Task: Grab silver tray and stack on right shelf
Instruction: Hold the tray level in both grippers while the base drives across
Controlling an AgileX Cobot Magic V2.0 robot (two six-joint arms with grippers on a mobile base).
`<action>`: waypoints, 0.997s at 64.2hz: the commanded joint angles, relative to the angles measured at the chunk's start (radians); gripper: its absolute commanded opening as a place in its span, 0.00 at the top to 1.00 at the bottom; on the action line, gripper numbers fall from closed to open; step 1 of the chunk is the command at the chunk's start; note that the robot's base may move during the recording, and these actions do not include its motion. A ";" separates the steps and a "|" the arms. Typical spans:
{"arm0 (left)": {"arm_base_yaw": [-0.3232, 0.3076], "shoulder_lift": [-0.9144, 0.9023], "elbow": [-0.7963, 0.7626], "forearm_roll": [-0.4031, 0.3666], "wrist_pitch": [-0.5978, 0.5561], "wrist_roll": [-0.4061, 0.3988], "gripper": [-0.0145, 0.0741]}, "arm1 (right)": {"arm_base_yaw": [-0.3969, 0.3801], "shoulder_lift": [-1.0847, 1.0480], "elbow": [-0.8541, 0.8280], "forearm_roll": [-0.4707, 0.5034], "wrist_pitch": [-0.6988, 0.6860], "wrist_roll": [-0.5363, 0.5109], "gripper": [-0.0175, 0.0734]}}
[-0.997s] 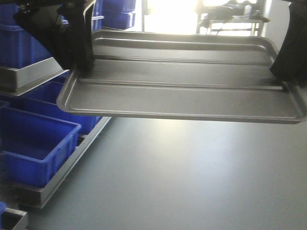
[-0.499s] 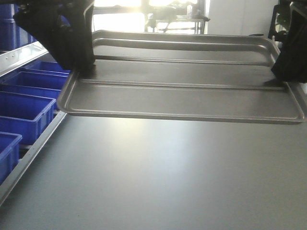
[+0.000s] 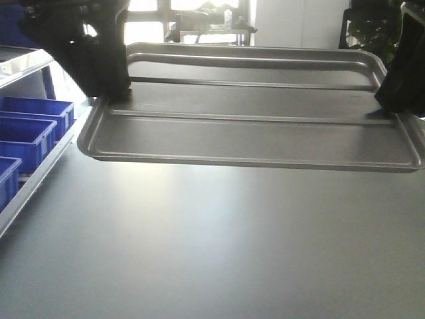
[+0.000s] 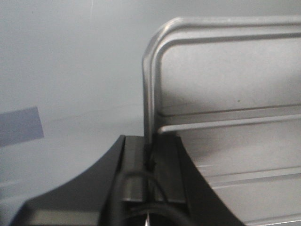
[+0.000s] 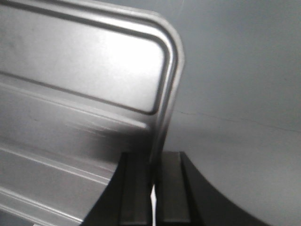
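Carrying the silver tray (image 3: pixel 252 126) level in mid-air above the grey floor (image 3: pixel 212 246), left gripper (image 3: pixel 114 96) clamped onto its left short rim, right gripper (image 3: pixel 392 109) onto its right rim, blue bins (image 3: pixel 30 123) low at far left.

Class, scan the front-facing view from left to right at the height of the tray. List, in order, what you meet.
blue bins → left hand, clamped on the tray's rim → silver tray → right hand, clamped on the opposite rim
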 commanded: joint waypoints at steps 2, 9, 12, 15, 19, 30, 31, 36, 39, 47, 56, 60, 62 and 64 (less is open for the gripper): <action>-0.008 -0.041 -0.029 0.020 -0.025 0.017 0.95 | 0.002 -0.025 -0.034 -0.008 -0.038 -0.029 0.75; -0.008 -0.041 -0.029 0.020 -0.025 0.017 0.95 | 0.002 -0.025 -0.034 -0.008 -0.038 -0.029 0.75; -0.008 -0.041 -0.029 0.020 -0.025 0.017 0.95 | 0.002 -0.025 -0.034 -0.008 -0.038 -0.029 0.75; -0.008 -0.041 -0.029 0.020 -0.025 0.017 0.95 | 0.002 -0.025 -0.034 -0.008 -0.038 -0.029 0.75; -0.008 -0.041 -0.029 0.020 -0.025 0.017 0.95 | 0.002 -0.025 -0.034 -0.008 -0.038 -0.029 0.75; -0.008 -0.041 -0.029 0.020 -0.025 0.017 0.95 | 0.002 -0.025 -0.034 -0.008 -0.038 -0.029 0.75; -0.008 -0.041 -0.029 0.020 -0.025 0.017 0.95 | 0.002 -0.025 -0.034 -0.008 -0.038 -0.029 0.75; -0.008 -0.041 -0.029 0.020 -0.025 0.017 0.95 | 0.002 -0.025 -0.034 -0.008 -0.038 -0.029 0.75; -0.008 -0.041 -0.029 0.020 -0.025 0.017 0.95 | 0.002 -0.025 -0.034 -0.008 -0.038 -0.029 0.75; -0.008 -0.041 -0.029 0.020 -0.025 0.017 0.95 | 0.002 -0.024 -0.034 -0.008 -0.039 -0.029 0.75; -0.008 -0.041 -0.029 0.020 -0.025 0.017 0.95 | 0.002 -0.024 -0.034 -0.008 -0.038 -0.029 0.75; -0.008 -0.041 -0.029 0.011 -0.025 0.017 0.95 | 0.002 -0.024 -0.034 -0.008 -0.038 -0.029 0.75; -0.008 -0.041 -0.029 0.008 -0.025 0.017 0.95 | 0.002 -0.024 -0.034 -0.008 -0.038 -0.029 0.75; -0.008 -0.041 -0.029 0.008 -0.025 0.017 0.95 | 0.002 -0.024 -0.034 -0.008 -0.038 -0.029 0.75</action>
